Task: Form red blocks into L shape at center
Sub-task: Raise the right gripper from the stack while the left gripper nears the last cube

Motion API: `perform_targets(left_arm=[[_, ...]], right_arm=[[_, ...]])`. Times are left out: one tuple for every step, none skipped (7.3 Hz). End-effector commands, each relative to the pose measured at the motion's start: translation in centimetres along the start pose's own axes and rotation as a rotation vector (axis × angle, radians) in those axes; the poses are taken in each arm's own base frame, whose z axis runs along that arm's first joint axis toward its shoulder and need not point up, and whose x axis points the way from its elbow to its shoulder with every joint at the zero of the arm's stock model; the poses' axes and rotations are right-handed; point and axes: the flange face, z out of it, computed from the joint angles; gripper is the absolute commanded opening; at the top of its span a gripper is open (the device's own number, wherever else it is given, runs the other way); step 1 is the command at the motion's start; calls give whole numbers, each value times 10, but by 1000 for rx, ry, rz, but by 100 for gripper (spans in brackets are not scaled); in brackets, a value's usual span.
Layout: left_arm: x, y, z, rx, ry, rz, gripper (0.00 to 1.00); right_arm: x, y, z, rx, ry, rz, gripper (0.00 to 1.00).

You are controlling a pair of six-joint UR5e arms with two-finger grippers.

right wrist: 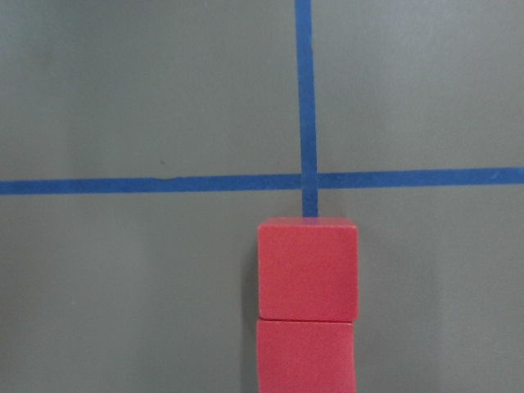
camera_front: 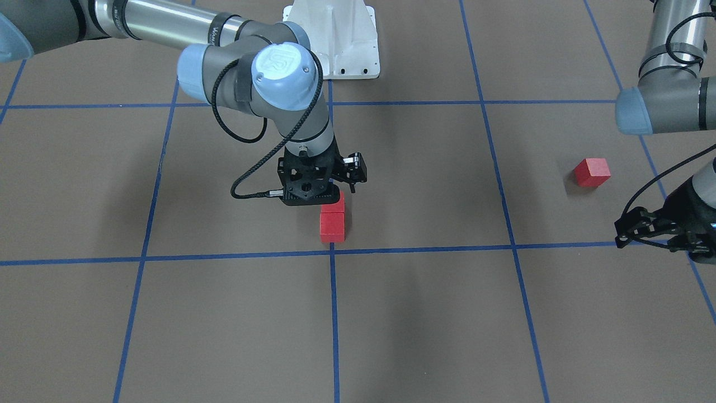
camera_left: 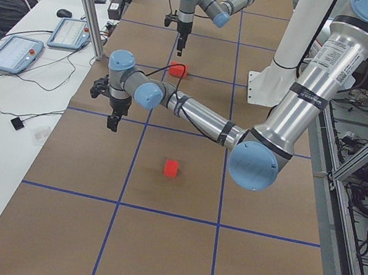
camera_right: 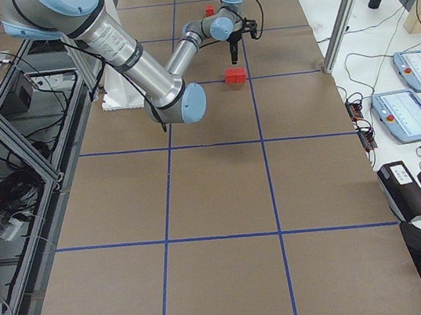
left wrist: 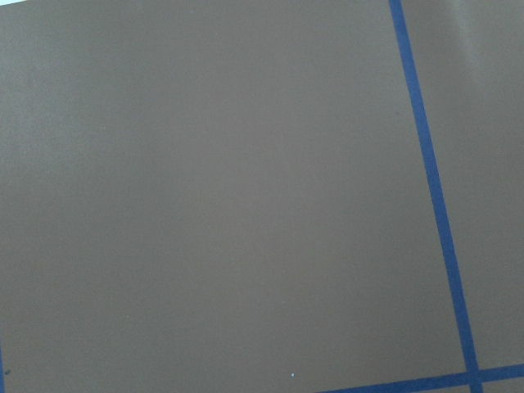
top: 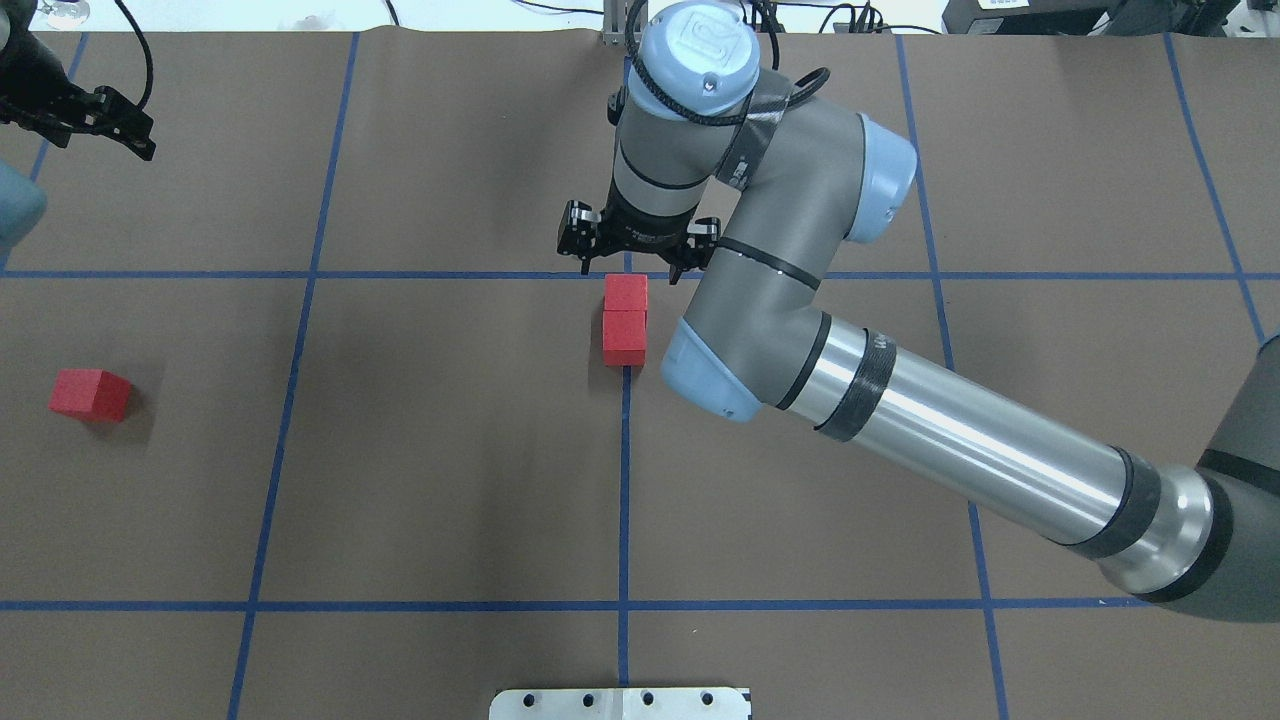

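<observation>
Red blocks pair (top: 625,318): two cubes touching face to face in a short straight line. They sit right on the blue tape line at 6 o'clock from the center in the overhead view, and the far cube stops just short of the crossing.
Third red block (top: 90,394): off on its own, well apart from the pair, roughly 9 o'clock from them in the overhead view. It's in the middle of a brown square and nothing is touching it.
L shape: not there, it's just a two-block line with no foot.
Center (right wrist: 305,180): the tape crossing. The right wrist cam looks straight down on it, with the pair just beside it.
Right gripper (top: 632,268): hangs over the center pointing down. The fingers look spread apart with nothing between them, and it's not touching the pair.
Left gripper (top: 105,125): way out at about 12 o'clock from the third red block in the overhead view. The fingers look spread and it's holding nothing. Its wrist cam shows only brown mat and tape.
Base plate (top: 620,703): white, at 6 o'clock from the pair, in line with their tape line.
</observation>
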Motion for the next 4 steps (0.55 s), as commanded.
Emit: perform_targets(left_arm=[[-38,61,12,56,33,-59,100],[-62,102,19,84,52,-94,100],[-67,118,18,106,68,-155,100],[-59,130,21,95,73,-184,100]], right_arm=[[36,-28,-58,58,-6,34,99],[63,-40,-56,60,15,29,99],[92,-54,-55,70,43,-1,99],[130,-61,-50,69,76,-71,99]])
